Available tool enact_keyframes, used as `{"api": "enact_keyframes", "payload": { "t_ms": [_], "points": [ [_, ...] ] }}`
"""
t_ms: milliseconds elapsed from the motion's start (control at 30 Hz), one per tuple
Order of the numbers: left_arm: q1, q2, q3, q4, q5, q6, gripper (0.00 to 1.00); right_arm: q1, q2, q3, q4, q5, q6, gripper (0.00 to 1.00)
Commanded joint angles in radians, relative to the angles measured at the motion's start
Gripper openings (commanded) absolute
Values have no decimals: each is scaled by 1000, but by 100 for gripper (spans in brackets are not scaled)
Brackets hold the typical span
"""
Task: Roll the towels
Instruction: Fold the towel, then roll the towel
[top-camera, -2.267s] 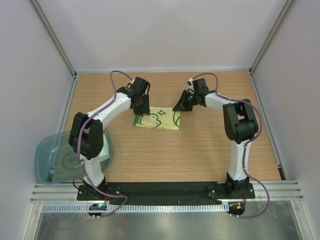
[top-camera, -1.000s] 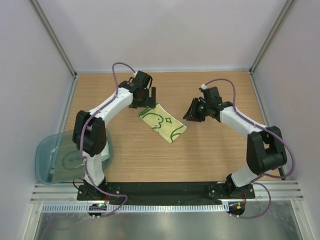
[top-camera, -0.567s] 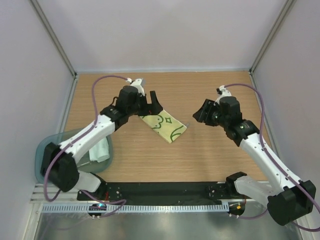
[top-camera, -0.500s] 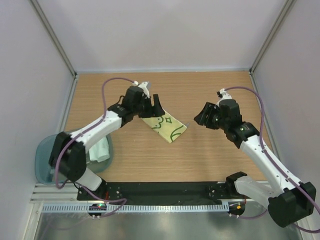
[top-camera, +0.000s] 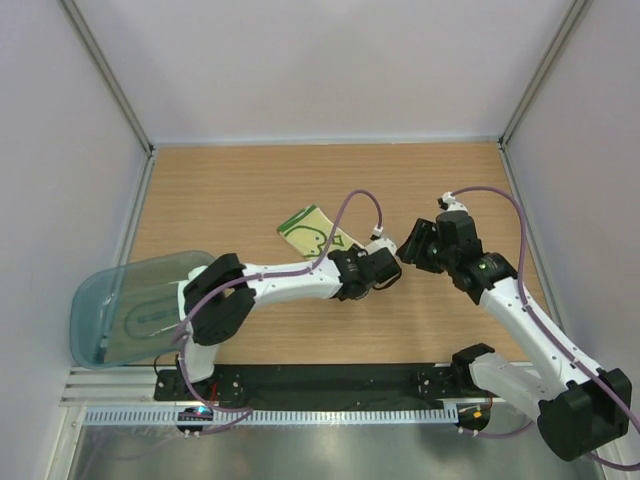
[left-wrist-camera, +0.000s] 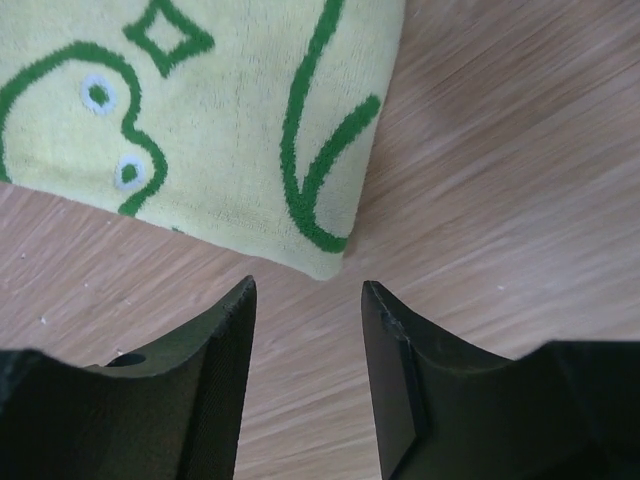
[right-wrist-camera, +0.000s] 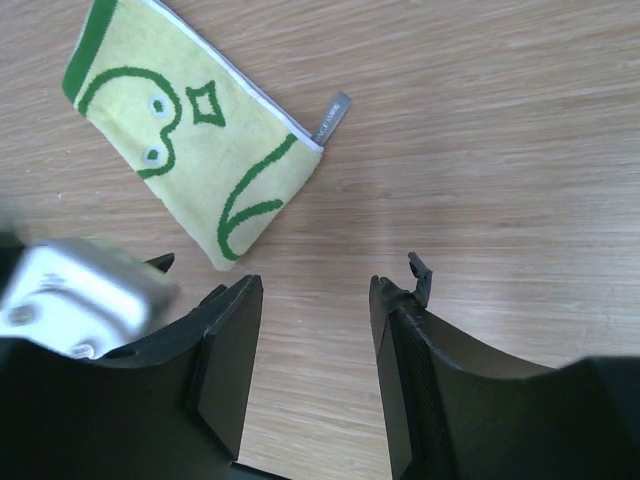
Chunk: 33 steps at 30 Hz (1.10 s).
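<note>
One of the towels, a cream one with green doodle outlines (top-camera: 308, 228), lies folded flat and slanted on the wooden table. My left gripper (top-camera: 366, 270) hangs low over the towel's near right corner (left-wrist-camera: 325, 262). Its jaws stand apart with only bare wood between them (left-wrist-camera: 305, 290). My right gripper (top-camera: 410, 250) is just to the right of the left one, also open and holding nothing (right-wrist-camera: 312, 285). In the right wrist view the towel (right-wrist-camera: 195, 140) lies ahead and to the left, its grey tag (right-wrist-camera: 331, 117) sticking out.
A translucent teal-grey bin (top-camera: 110, 315) sits at the near left edge of the table. My left arm's forearm (top-camera: 290, 282) stretches across the middle. Its white wrist part (right-wrist-camera: 70, 295) shows close beside my right fingers. Grey walls close in the sides.
My left arm has swung from the towel's far left end to its near right corner, jaws wider. The right gripper shifted right. The towel has stayed put over the last second.
</note>
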Motion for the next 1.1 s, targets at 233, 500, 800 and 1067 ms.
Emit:
{"api": "enact_keyframes", "payload": {
  "t_ms": [233,500,800,1067],
  "points": [
    [12,90,12,-3,-60,81,57,1,20,21,5,49,-21,53],
    [12,104,-14,33,-26,104,50,0,67,15,28,49,-24,53],
    [12,125,-24,63,-29,133,49,1,109,14,57,26,-15,53],
    [14,150,-26,111,5,152,47,1,112,14,49,30,-18,53]
  ]
}}
